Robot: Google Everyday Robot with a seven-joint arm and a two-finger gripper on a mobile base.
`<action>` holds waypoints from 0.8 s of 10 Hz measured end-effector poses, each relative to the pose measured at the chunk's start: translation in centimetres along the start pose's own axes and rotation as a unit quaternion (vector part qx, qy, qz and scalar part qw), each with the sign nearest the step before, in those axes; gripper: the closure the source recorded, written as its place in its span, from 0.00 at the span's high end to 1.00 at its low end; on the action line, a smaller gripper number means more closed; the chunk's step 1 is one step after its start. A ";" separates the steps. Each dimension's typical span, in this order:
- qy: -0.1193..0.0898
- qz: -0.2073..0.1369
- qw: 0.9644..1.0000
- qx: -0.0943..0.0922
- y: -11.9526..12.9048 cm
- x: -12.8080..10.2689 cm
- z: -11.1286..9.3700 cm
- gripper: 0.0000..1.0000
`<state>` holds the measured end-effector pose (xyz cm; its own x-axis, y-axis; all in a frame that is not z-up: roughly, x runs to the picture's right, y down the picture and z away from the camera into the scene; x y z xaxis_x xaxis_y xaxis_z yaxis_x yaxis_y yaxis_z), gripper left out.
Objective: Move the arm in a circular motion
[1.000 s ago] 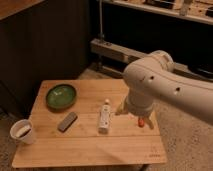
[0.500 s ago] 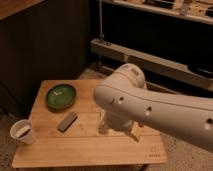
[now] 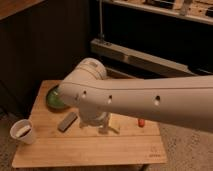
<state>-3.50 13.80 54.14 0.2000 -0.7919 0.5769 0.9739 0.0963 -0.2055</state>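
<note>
The arm (image 3: 135, 100) spans the worktop's (image 3: 90, 150) back half, its claw (image 3: 104, 127) hanging over the middle between a grey block (image 3: 67, 121) and a small red thing (image 3: 141, 122). A green bowl (image 3: 52, 99) and a paper cup (image 3: 23, 131) stand to the left; the front strip is free.

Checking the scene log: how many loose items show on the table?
4: cup front left, grey bar left of centre, green bowl back left, partly behind the arm, red item right. The gripper hangs over the middle of the table; more may be hidden there.
</note>
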 end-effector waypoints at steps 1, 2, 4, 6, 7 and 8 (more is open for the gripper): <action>0.000 -0.004 1.000 -0.001 -0.7 0.3 -0.2 0.80; -0.001 -0.012 1.000 -0.002 -2.0 1.0 -0.4 0.80; -0.001 -0.010 1.000 0.004 -3.4 2.6 -0.3 0.80; -0.004 -0.007 1.000 0.008 -3.0 4.4 -0.1 0.80; -0.004 -0.006 1.000 0.008 -2.3 4.8 -0.1 0.80; -0.004 -0.009 1.000 0.009 -2.4 5.0 -0.2 0.80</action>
<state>-4.81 9.48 57.38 0.1829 -0.7884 0.5873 0.9791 0.0923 -0.1810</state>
